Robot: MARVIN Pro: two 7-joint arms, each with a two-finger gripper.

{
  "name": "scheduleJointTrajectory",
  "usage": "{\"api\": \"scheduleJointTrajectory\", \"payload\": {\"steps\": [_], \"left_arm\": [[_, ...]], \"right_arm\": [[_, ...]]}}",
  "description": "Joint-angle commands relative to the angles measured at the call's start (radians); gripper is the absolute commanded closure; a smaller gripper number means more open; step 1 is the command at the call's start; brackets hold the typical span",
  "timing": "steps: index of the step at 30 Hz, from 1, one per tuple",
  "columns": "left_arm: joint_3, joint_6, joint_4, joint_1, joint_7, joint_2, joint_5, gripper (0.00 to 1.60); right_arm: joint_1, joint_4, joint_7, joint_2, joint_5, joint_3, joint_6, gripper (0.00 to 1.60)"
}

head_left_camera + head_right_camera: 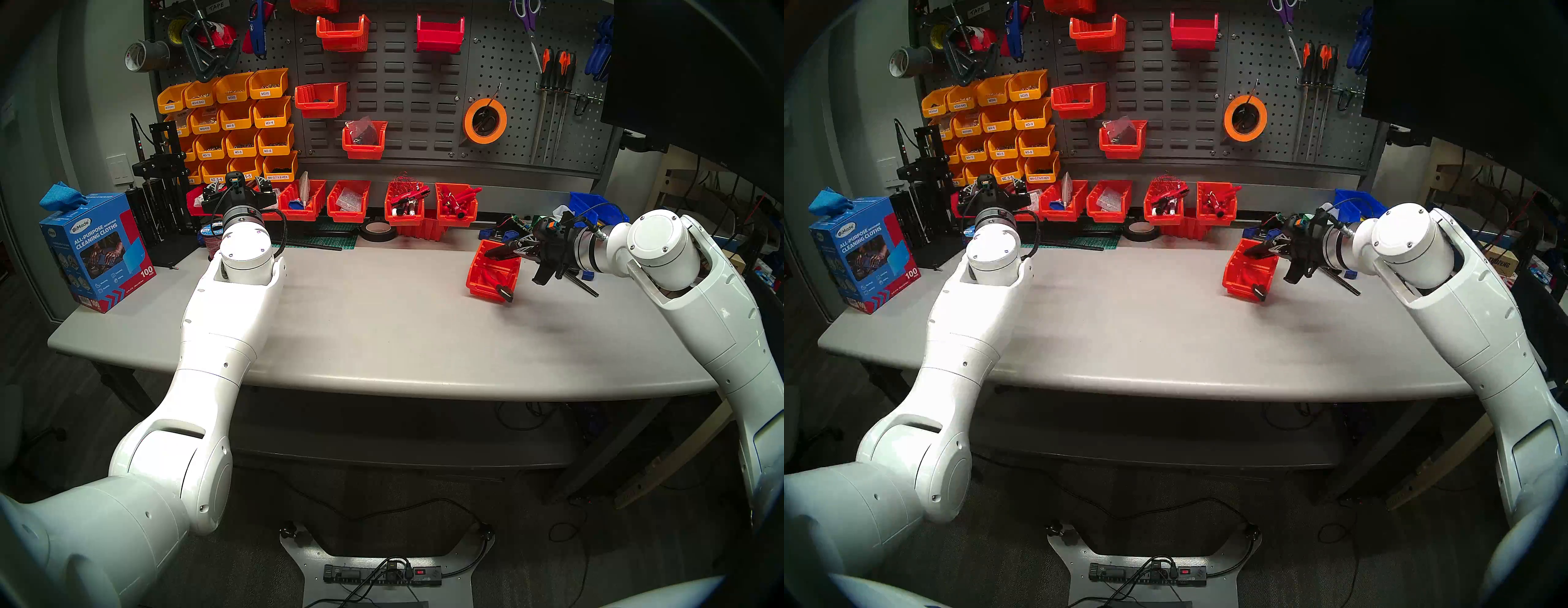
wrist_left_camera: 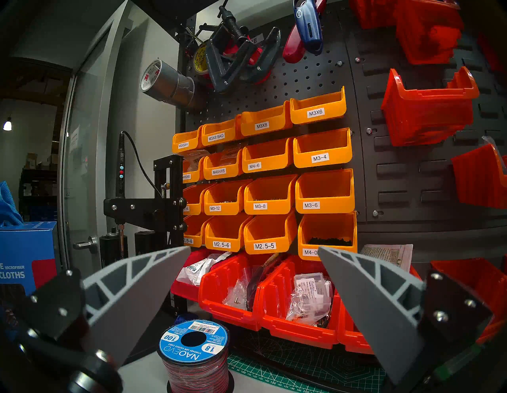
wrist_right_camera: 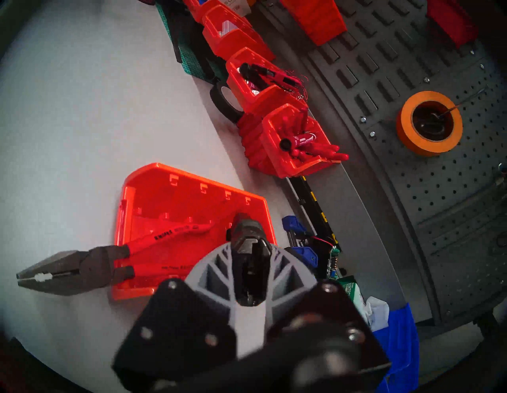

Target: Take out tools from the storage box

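While the orange-red storage box (image 3: 192, 203) lies near the right end of the table (image 1: 382, 322), toward its back edge, two tools are concerned. A black elongated tool (image 3: 248, 241) is seen clamped between the closed fingers of the right gripper (image 3: 251, 274), above the box's back right part; its far end points down into the box, and whether it touches the floor there cannot be told. Its yellow end is not visible in these views.

Red-handled pliers (image 3: 109, 258) are left lying flat, their handles inside the box and their black jaws projected over the low sloped front rim, toward the table's front edge. The pliers are judged to be stiff, metal and fairly heavy for their size, with smooth, possibly slippery handle sleeves; a hold across both handles, just behind the pivot, is judged best, so that the heavy head would not tip the tool. The box is judged light and liable to slide or be dragged along.

Further out, red bins (image 1: 405, 204) are lined along the table's back edge. The left gripper (image 2: 255, 299) is held wide open and empty at the back left, faced toward yellow labelled bins (image 2: 323, 189).
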Motion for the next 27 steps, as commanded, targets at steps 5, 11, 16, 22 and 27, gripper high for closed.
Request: {"api": "scheduleJointTrajectory", "payload": {"steps": [5, 11, 16, 22, 27], "left_arm": [[-0.001, -0.003, -0.012, -0.021, 0.003, 0.000, 0.000, 0.00], [0.000, -0.003, -0.012, -0.021, 0.003, 0.001, -0.002, 0.00], [0.000, -0.003, -0.012, -0.021, 0.004, 0.002, -0.002, 0.00], [0.001, -0.003, -0.012, -0.021, 0.004, 0.002, -0.003, 0.00], [0.002, -0.003, -0.012, -0.022, 0.005, 0.003, -0.004, 0.00]], "right_arm": [[0.116, 0.050, -0.044, -0.056, -0.042, 0.018, -0.058, 1.60], [0.163, 0.079, -0.060, -0.114, -0.044, 0.016, -0.070, 1.60], [0.184, 0.088, -0.061, -0.156, -0.038, 0.007, -0.076, 1.60], [0.194, 0.086, -0.063, -0.232, -0.022, -0.016, -0.083, 1.60], [0.186, 0.064, -0.053, -0.260, -0.004, -0.028, -0.074, 1.60]]}}
